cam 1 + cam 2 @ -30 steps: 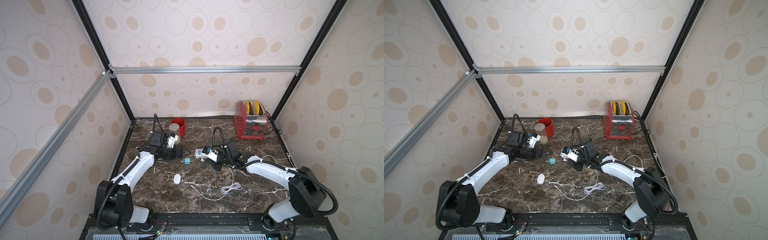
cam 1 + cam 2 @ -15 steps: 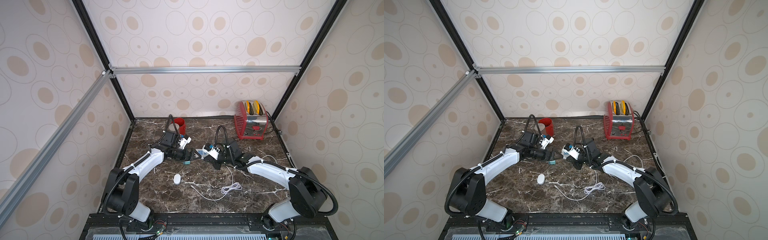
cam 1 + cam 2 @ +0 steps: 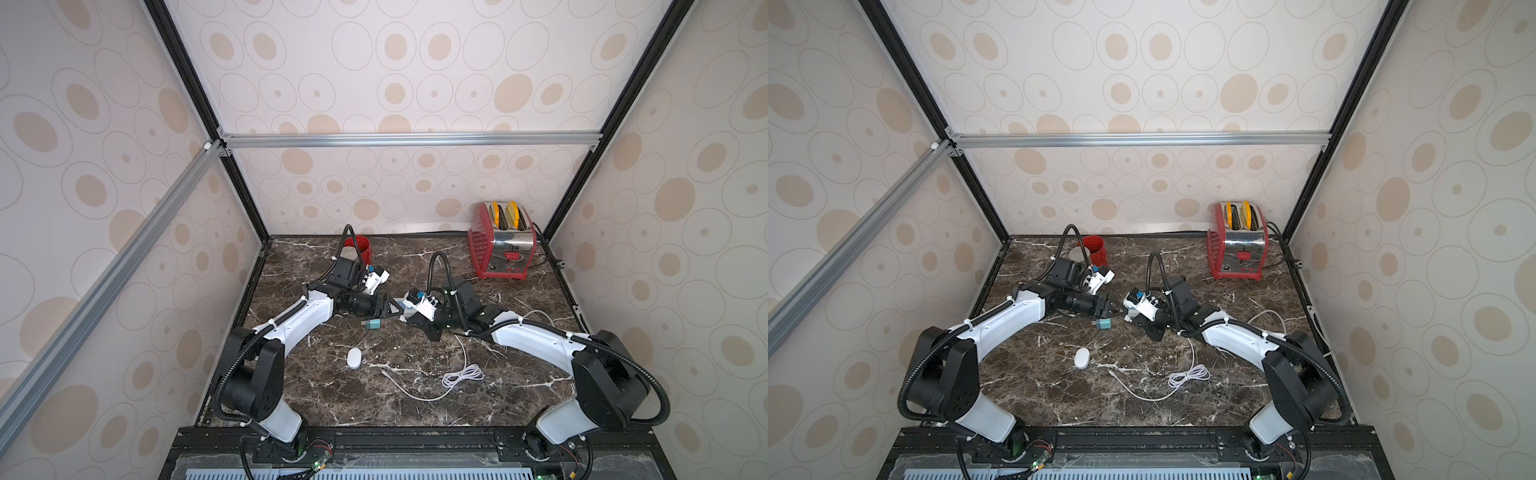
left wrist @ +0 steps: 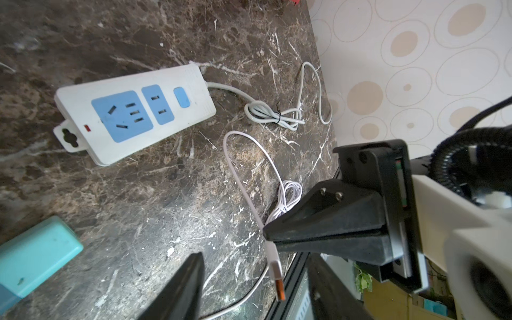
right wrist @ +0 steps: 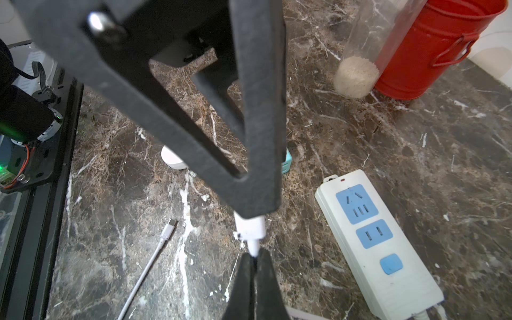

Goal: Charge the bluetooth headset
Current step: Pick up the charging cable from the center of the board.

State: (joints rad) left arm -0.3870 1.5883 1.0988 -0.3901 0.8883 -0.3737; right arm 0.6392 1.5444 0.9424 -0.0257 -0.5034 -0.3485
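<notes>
Since a second ago the left arm has swung from the table's left side to the middle, and the left gripper (image 3: 393,309) now stands part spread around the USB plug (image 4: 275,266) of the white cable (image 3: 461,376), which the right gripper (image 4: 268,239) pinches tight. Closing off-centre could probably twist the plug loose, or the arm could nudge the teal charger (image 3: 374,324) just beside it. Nearer the front, well apart, lies the bluetooth headset (image 3: 354,358). Around them are the dark marble tabletop (image 3: 332,399), power strip (image 4: 133,116), red toaster (image 3: 500,245) and oval-patterned walls
</notes>
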